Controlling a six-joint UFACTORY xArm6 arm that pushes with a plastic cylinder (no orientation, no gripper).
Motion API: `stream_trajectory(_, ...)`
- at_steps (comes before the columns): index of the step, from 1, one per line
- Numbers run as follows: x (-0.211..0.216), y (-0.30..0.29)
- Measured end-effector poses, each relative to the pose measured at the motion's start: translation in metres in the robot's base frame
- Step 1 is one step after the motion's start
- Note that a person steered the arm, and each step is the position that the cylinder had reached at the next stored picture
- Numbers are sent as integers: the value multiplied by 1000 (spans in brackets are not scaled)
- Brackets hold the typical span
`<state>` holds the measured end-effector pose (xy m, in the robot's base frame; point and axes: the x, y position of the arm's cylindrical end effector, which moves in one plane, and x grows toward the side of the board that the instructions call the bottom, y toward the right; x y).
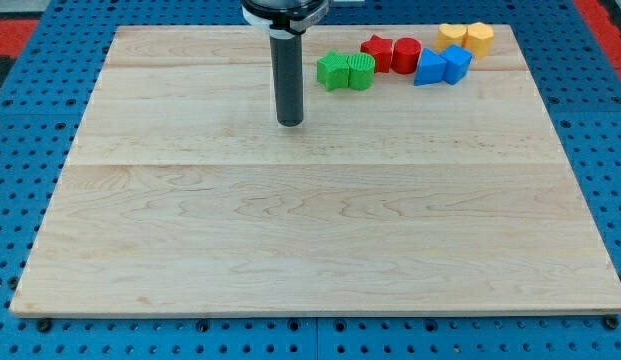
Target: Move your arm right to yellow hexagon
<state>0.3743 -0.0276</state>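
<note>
The yellow hexagon (480, 38) sits at the view's top right, touching a second yellow block (451, 36) on its left. My tip (290, 122) rests on the wooden board (310, 230), well to the left of and below the yellow hexagon. The rod stands upright. Between the tip and the hexagon lie a green star-like block (333, 71), a green rounded block (361, 70), a red star-like block (377, 52), a red rounded block (406, 55), a blue triangular block (429, 68) and a blue cube-like block (456, 63).
The board lies on a blue perforated table (20, 150). A red strip (605, 25) shows at the view's top right corner. The blocks form a cluster along the board's top edge.
</note>
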Motion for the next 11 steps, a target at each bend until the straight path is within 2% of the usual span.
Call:
stream_trajectory(5,9,2)
stream_trajectory(6,3,62)
stream_trajectory(7,-19,132)
stream_trajectory(9,-100,327)
stream_trajectory(10,-147,315)
stream_trajectory(11,-171,286)
